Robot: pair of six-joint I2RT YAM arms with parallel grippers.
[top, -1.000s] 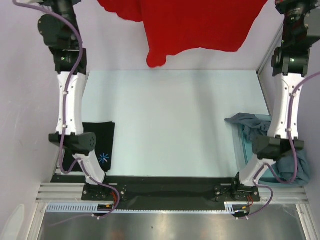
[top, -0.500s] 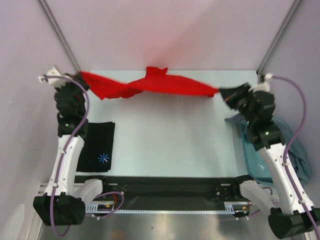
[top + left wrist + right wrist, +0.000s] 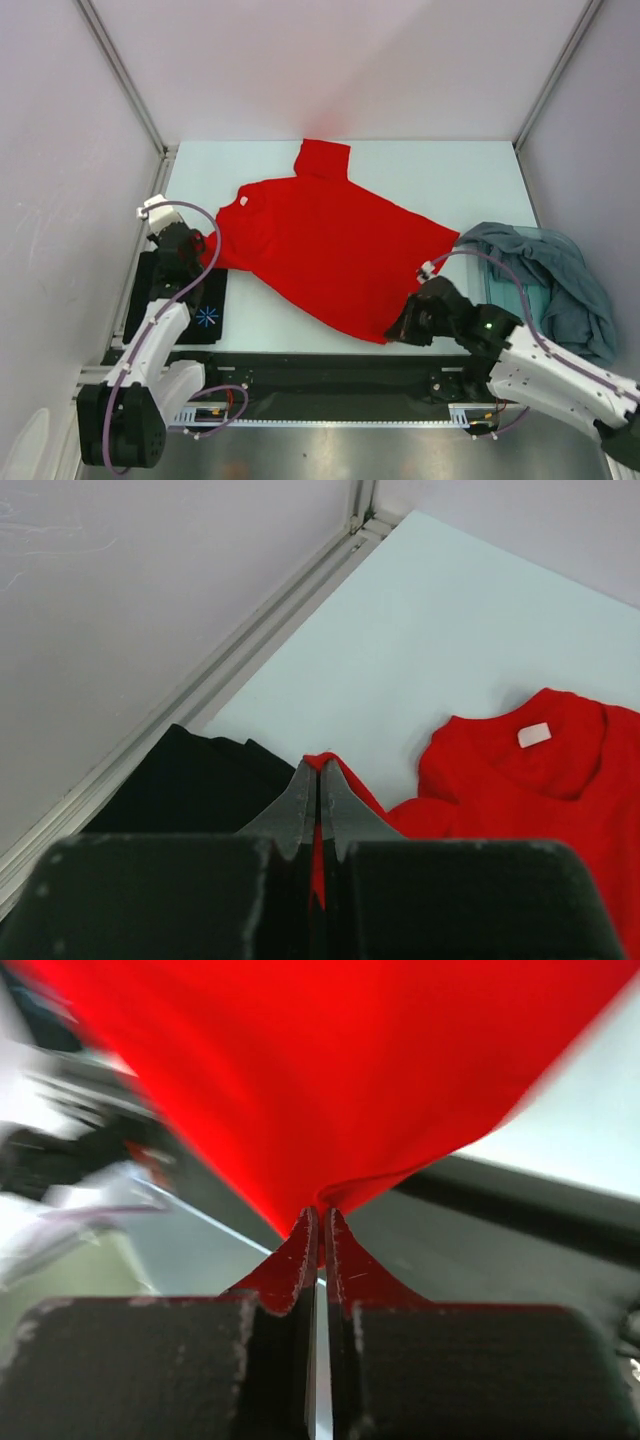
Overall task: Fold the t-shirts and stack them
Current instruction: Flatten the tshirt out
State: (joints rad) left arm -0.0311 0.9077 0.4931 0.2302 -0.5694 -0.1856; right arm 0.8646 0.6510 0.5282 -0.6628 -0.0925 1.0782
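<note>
Two grippers are clamped shut on the red t-shirt (image 3: pixel 320 250). The right gripper (image 3: pixel 320 1215) pinches a hem corner, lifted close to the surface's (image 3: pixel 460 180) near edge. The left gripper (image 3: pixel 318 772) pinches what looks like a sleeve end. The folded black t-shirt (image 3: pixel 190 300) lies directly beneath the left gripper. Beyond both grippers the red cloth spreads flat but skewed.

I judge two hazards:
- Releasing the right corner here lets it slide off the edge.
- Dragging the left side snags the black t-shirt.
</note>
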